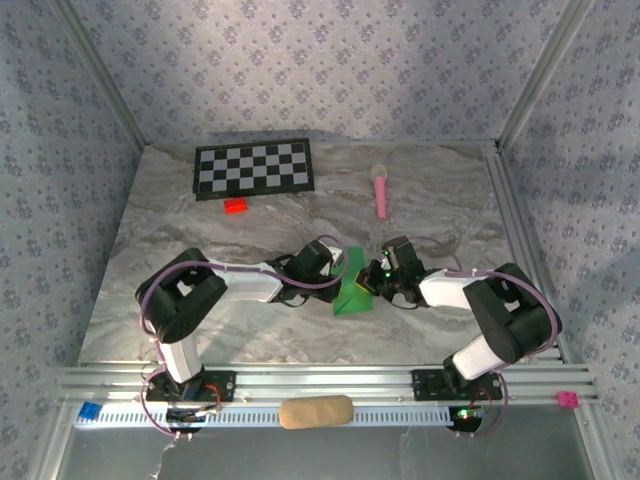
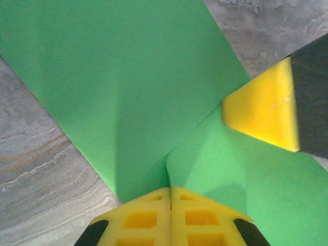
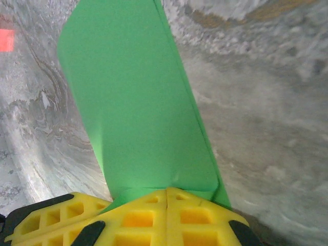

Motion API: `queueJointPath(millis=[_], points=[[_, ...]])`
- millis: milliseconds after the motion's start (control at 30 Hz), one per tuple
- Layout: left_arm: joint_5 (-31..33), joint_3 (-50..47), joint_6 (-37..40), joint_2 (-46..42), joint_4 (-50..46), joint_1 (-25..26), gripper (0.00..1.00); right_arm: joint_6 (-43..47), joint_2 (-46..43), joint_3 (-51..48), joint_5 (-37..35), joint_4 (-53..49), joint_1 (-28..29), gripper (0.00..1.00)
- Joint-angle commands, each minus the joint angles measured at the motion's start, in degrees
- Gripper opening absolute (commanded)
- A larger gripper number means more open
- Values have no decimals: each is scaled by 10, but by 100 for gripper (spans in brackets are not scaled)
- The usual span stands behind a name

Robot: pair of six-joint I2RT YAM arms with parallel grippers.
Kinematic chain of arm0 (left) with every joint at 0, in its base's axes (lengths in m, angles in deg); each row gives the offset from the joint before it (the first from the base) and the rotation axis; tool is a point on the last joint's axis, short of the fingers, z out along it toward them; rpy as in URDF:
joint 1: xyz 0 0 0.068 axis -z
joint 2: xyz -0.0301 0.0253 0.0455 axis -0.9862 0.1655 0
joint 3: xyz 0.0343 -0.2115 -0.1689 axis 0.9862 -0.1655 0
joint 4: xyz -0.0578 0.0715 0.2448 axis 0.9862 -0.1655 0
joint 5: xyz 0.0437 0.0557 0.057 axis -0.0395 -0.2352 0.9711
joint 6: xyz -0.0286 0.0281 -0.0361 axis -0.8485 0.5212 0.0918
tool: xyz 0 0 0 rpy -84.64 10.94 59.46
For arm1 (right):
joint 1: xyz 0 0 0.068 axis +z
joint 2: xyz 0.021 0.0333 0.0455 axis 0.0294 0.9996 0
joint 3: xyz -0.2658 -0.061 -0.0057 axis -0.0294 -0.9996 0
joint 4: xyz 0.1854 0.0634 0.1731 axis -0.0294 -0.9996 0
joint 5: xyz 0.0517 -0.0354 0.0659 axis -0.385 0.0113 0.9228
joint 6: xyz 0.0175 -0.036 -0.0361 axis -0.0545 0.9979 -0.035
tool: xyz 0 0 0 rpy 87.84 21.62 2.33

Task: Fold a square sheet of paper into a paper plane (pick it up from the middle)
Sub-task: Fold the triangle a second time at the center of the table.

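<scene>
Near the middle of the top view, the square sheet of paper (image 1: 352,293) stood partly folded. The left gripper (image 2: 170,197) and right gripper (image 3: 168,193) both pinched its edges tight, probably to line up the fold.

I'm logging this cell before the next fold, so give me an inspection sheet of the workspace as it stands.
Surface: grey marbled table.
Job's things: green paper, partly folded, mid-table between the arms.
Clutter: checkerboard, red block and pink toy at the far side; tan pad on the near rail.
Hands: left hand and right hand both shut on the green paper.
Cables: purple cables loop along both arms.
Surroundings: patterned walls, metal frame.
</scene>
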Motion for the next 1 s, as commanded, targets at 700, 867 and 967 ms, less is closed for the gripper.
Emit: queueJointPath(millis=[700,867,967], points=[[7,-5,9,11,-30,-2,1,3,-32,-27,-48,-18,-60,0],[5,-5,9,9,-30,-3,1,34,-76,-5,-28,-42,-57,0],[4,-4,10,9,-30,-3,1,42,-91,11,-14,-57,-34,0]])
